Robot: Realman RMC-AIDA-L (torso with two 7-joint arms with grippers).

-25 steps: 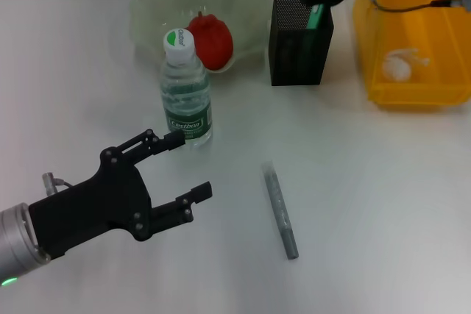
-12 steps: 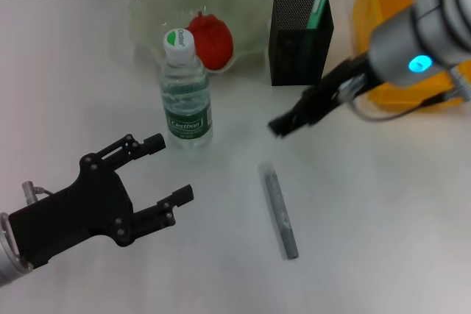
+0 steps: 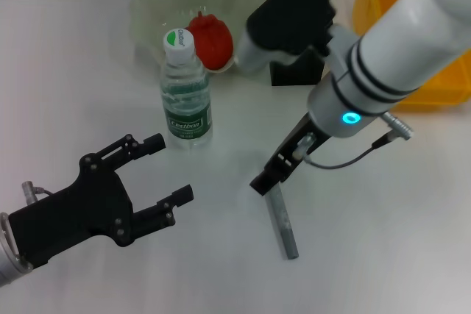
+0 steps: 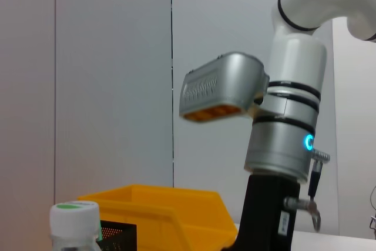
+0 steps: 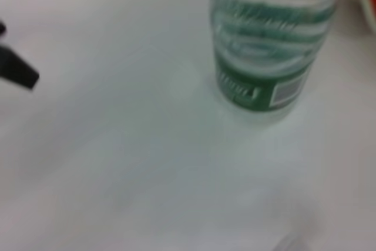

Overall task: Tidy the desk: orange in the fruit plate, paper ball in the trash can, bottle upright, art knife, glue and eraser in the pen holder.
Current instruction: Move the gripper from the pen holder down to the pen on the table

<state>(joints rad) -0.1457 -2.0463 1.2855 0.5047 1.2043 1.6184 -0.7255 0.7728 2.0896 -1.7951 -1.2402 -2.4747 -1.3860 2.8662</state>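
The grey art knife lies on the white desk in the middle front. My right gripper hangs low over the knife's far end. The bottle stands upright with its green-white cap on, and shows close in the right wrist view. A red-orange fruit sits in the pale green fruit plate. My left gripper is open and empty at the front left, short of the bottle. The black pen holder is mostly hidden behind my right arm. The paper ball, glue and eraser are out of view.
The yellow trash can stands at the back right, partly behind my right arm, and shows in the left wrist view. The bottle stands between the plate and my left gripper.
My right arm has swung from the pen holder at the back down to the art knife's far end. My left gripper drew back a little toward the front left, then stayed still.
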